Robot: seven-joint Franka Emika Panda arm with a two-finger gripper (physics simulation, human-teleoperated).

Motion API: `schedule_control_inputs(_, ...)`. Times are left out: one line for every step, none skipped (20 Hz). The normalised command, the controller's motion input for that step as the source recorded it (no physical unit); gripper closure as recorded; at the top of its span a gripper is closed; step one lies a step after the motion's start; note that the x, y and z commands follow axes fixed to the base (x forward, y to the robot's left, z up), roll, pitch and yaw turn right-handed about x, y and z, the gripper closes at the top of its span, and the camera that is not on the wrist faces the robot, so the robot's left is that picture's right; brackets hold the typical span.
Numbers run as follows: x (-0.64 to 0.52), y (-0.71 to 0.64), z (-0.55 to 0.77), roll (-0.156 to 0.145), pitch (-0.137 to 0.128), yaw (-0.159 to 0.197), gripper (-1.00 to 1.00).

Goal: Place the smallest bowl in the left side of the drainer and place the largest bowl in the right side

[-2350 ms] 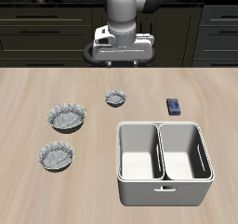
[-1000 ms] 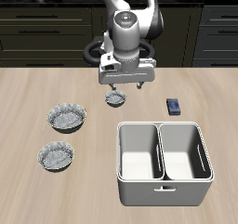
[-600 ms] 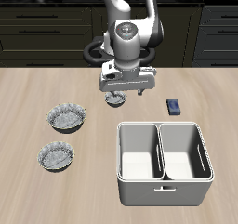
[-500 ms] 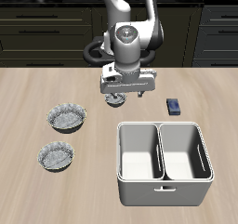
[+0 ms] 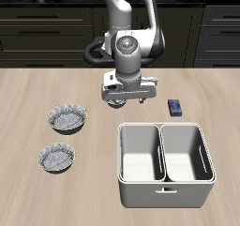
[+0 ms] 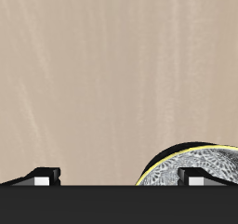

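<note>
The smallest bowl [image 5: 113,103] sits on the table behind the drainer, mostly hidden under my gripper [image 5: 124,100]. In the wrist view, part of its yellow rim and speckled inside [image 6: 191,164] shows at one fingertip [image 6: 200,177]; the other fingertip [image 6: 42,177] stands over bare table. The gripper [image 6: 121,177] is open and low over the bowl, holding nothing. The largest bowl [image 5: 68,118] lies off to the side. The drainer [image 5: 164,194] stands near the table's front edge with both compartments empty.
A slightly smaller grey bowl [image 5: 56,158] lies in front of the largest bowl. A small dark blue block [image 5: 174,107] lies behind the drainer, beside the gripper. Dark cabinets run along the back.
The arm has come forward and down from above the table's back to the smallest bowl. The bowls, the block and the drainer have not moved.
</note>
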Motion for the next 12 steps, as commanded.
schedule_control_inputs(0.00,-0.06,-0.23,0.019,0.080,-0.076,-1.00)
schedule_control_inputs(-0.02,0.04,-0.17,0.031,0.055,-0.045,-1.00)
schedule_control_inputs(-0.04,-0.02,-0.18,0.047,0.015,0.058,-1.00)
schedule_control_inputs(0.00,0.00,-0.12,0.033,0.022,-0.060,1.00)
schedule_control_inputs(-0.01,-0.04,-0.07,0.048,0.027,-0.014,1.00)
schedule_control_inputs(0.00,-0.11,-0.11,0.001,0.032,-0.081,1.00)
schedule_control_inputs(-0.01,-0.17,-0.18,0.044,0.065,-0.126,1.00)
schedule_control_inputs(-0.04,-0.12,-0.03,-0.014,-0.006,-0.037,1.00)
schedule_control_inputs(0.04,-0.12,-0.16,0.017,0.102,-0.096,1.00)
schedule_control_inputs(-0.07,0.01,0.01,0.000,0.000,0.000,1.00)
schedule_control_inputs(0.01,-0.13,0.08,-0.020,-0.051,0.013,1.00)
schedule_control_inputs(-0.03,0.00,-0.01,0.000,0.000,0.000,1.00)
